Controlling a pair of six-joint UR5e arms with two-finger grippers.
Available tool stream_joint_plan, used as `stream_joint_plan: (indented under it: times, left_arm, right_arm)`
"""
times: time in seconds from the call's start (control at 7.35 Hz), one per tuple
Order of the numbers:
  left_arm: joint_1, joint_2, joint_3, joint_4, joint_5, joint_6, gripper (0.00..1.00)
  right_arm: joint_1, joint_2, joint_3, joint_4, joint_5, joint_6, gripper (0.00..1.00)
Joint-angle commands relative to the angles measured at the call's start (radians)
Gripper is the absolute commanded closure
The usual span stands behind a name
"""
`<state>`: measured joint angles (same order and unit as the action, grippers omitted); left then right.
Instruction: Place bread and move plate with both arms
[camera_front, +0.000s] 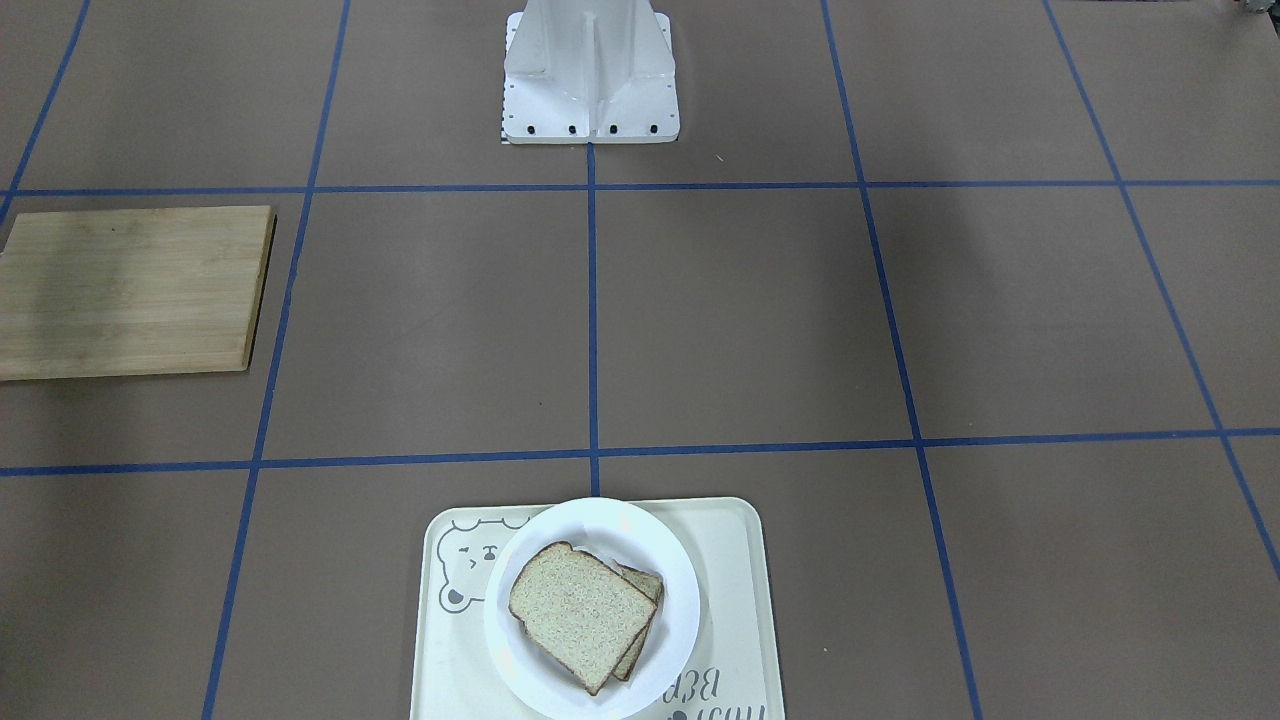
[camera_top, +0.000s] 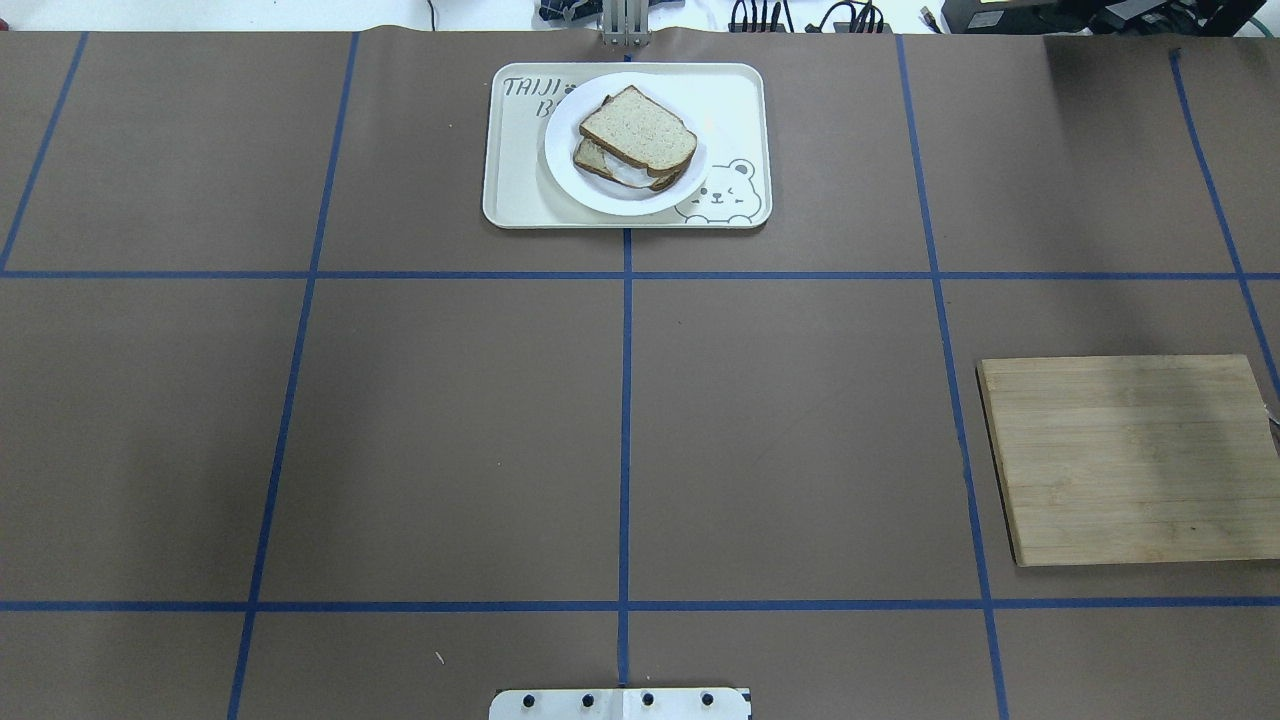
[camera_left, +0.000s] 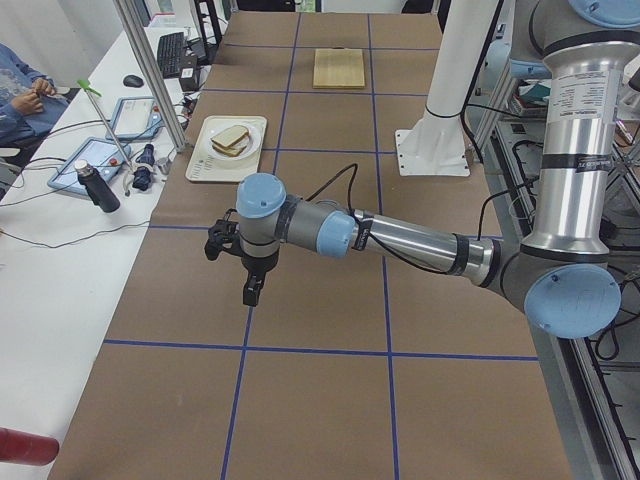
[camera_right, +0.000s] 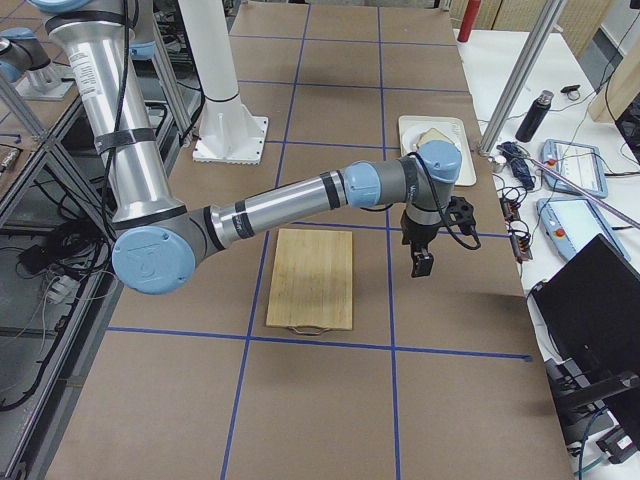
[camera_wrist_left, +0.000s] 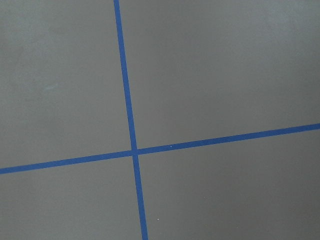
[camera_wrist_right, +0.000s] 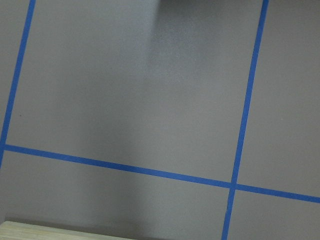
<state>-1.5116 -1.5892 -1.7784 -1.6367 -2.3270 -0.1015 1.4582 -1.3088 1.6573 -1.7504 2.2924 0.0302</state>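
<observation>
The plain bread slice (camera_front: 580, 612) (camera_top: 637, 128) lies on top of a second slice with fried egg (camera_top: 612, 172), both on the round white plate (camera_front: 680, 600) (camera_top: 562, 160). The plate stands on the cream bear tray (camera_front: 735, 560) (camera_top: 520, 190) at the table's far middle. Neither gripper shows in the overhead or front views. The left gripper (camera_left: 250, 288) hangs above bare table, well short of the tray (camera_left: 200, 165). The right gripper (camera_right: 421, 264) hangs beside the cutting board, short of the tray (camera_right: 455, 135). I cannot tell whether either is open or shut.
A bamboo cutting board (camera_top: 1130, 460) (camera_front: 130, 290) (camera_right: 310, 278) lies on the robot's right side. The white robot base (camera_front: 590, 80) stands at the near middle. Blue tape lines grid the brown table. Bottles, tablets and cables lie on the side bench (camera_left: 95, 180).
</observation>
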Motion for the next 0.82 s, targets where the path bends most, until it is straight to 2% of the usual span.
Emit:
stream_joint_plan:
  times: [0.0, 0.68]
  left_arm:
    - [0.001, 0.0, 0.001, 0.0, 0.0, -0.001, 0.01]
    - [0.01, -0.008, -0.024, -0.009, 0.0, 0.0, 0.01]
  right_arm:
    - [-0.002, 0.0, -0.001, 0.002, 0.001, 0.002, 0.0]
    - [-0.002, -0.001, 0.002, 0.002, 0.001, 0.002, 0.0]
